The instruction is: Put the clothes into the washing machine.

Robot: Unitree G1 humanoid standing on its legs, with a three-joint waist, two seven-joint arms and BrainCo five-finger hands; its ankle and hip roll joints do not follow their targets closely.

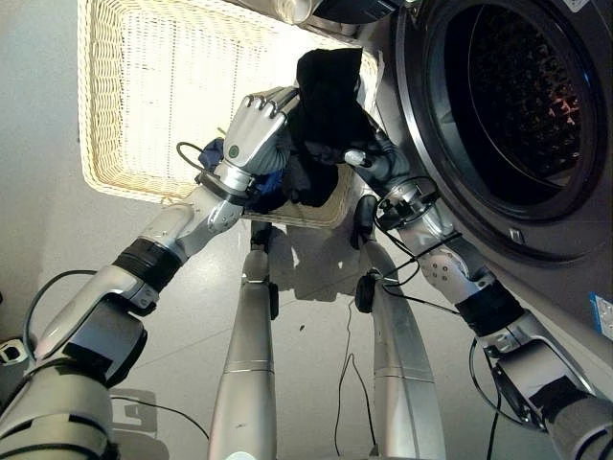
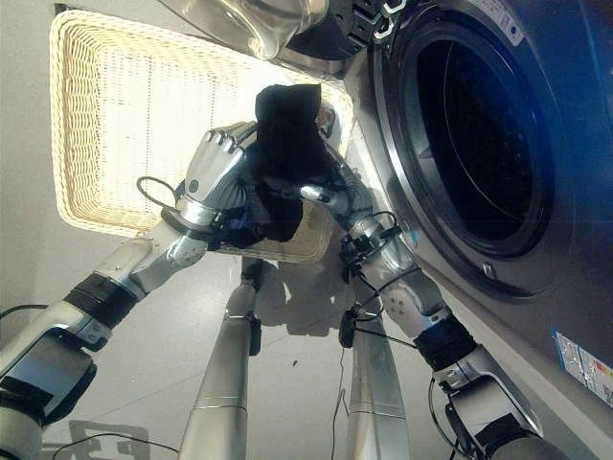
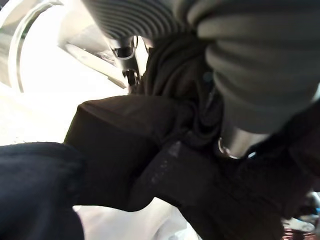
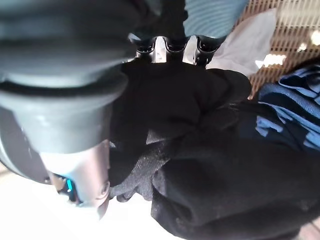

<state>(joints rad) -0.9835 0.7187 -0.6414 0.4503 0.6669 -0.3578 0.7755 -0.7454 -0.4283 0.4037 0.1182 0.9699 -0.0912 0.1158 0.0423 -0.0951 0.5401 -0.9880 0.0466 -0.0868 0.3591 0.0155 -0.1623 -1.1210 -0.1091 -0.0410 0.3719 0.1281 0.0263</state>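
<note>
A black garment (image 1: 326,101) hangs bunched between both hands, above the near right corner of a wicker basket (image 1: 163,96). My left hand (image 1: 254,129) is curled into its left side, and my right hand (image 1: 369,158) pinches its right side with the thumb. The same black cloth (image 3: 150,150) shows in the left wrist view, and in the right wrist view the black cloth (image 4: 200,150) lies under my right hand's fingers (image 4: 167,47). The washing machine's open drum (image 1: 517,96) gapes just right of the garment. A blue cloth (image 4: 285,100) lies in the basket below.
The washer's open glass door (image 2: 259,24) juts out over the basket's far right corner. A white cloth (image 4: 245,45) lies in the basket beside the blue one. Grey floor (image 1: 57,240) surrounds the basket.
</note>
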